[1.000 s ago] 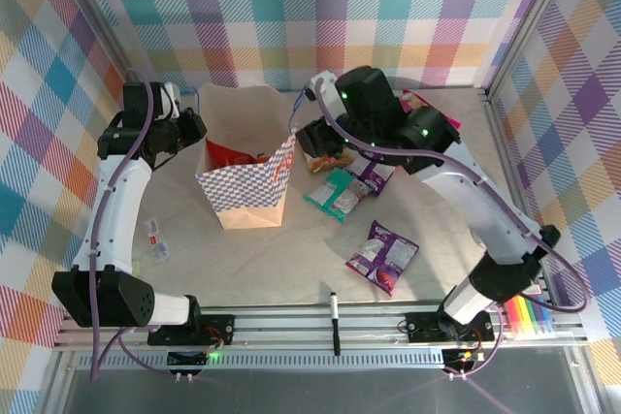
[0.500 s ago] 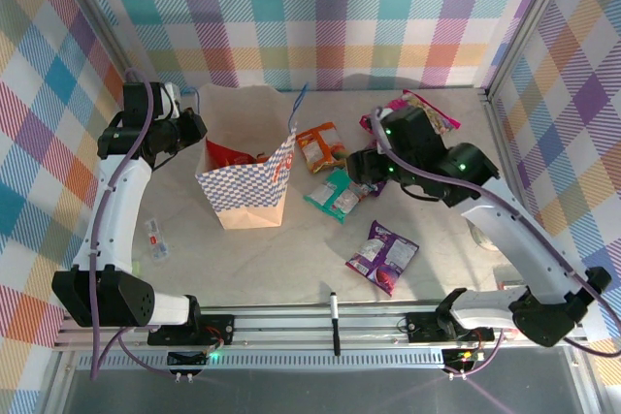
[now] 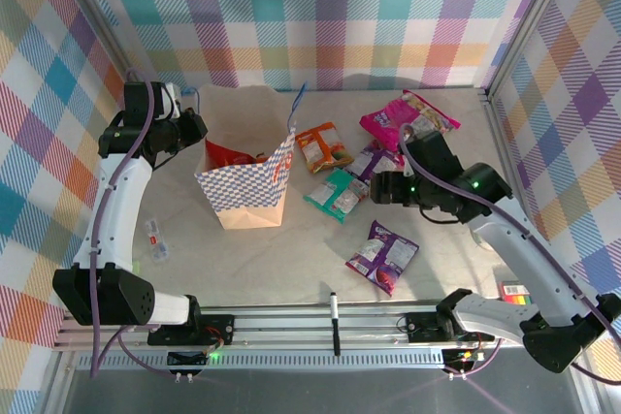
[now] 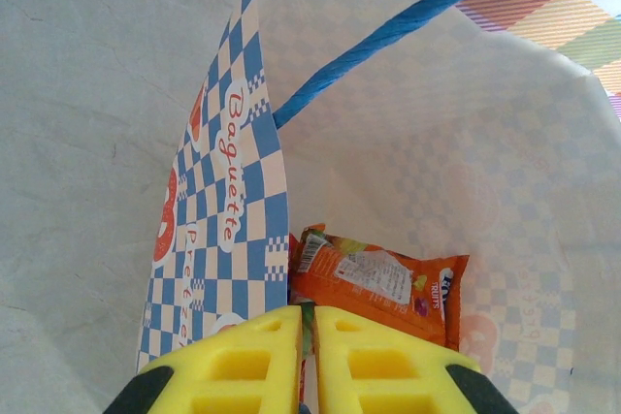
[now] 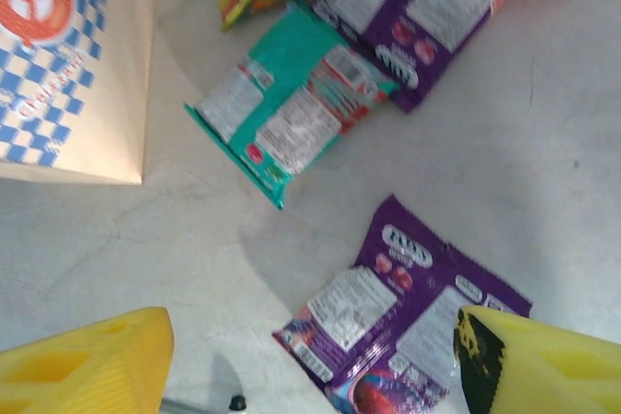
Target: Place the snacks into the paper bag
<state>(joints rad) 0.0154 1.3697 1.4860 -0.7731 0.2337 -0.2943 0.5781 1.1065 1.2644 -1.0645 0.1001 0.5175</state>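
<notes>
While the right tool [image 5: 310, 361] gapes, a purple packet [image 5: 408, 322] lies ahead.

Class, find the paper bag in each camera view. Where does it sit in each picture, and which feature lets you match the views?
Top external: the paper bag stands left of centre, its mouth open.
Left wrist: the camera looks down into the bag's mouth, with the pale inner wall on the right.
Right wrist: one end of the bag sits at the upper left.
Shared landmark: the blue-and-white checked side with orange-red marks.
</notes>
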